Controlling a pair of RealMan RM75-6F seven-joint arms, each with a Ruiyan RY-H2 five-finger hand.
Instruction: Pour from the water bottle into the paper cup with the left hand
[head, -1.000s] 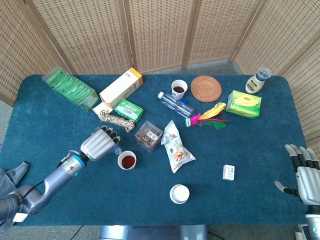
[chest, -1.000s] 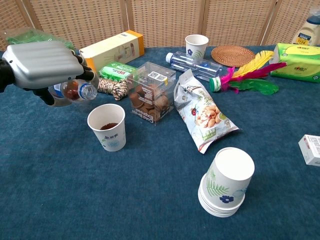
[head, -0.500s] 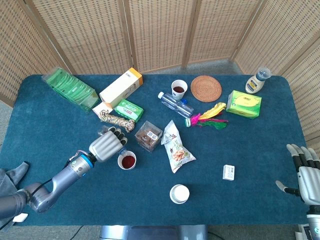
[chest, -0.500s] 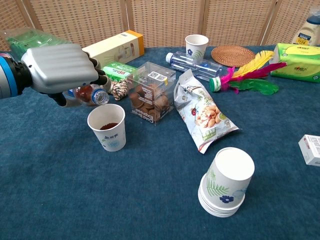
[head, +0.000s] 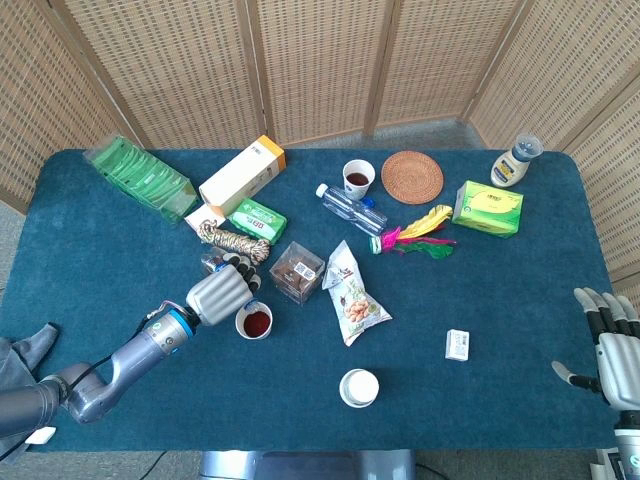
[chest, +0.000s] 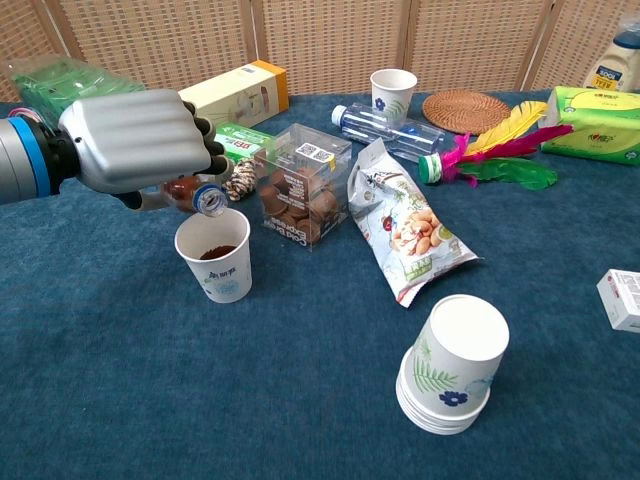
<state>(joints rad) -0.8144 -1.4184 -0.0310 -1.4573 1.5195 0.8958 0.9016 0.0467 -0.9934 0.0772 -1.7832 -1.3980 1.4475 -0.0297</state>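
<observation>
The small water bottle (chest: 195, 192) was tipped over, its open mouth just above the rim of the paper cup (chest: 216, 254). The left hand (chest: 135, 140) was wrapped around its body, fingers curled tight. Dark drink sat low in the cup. The bottle looked light, thin and squashy, so a soft hold round the middle seemed best. The cup looked easy to knock over. A clear box of snacks (chest: 303, 182) stood just beside it. The right hand (head: 610, 338) rested far away, fingers spread, holding nothing.
</observation>
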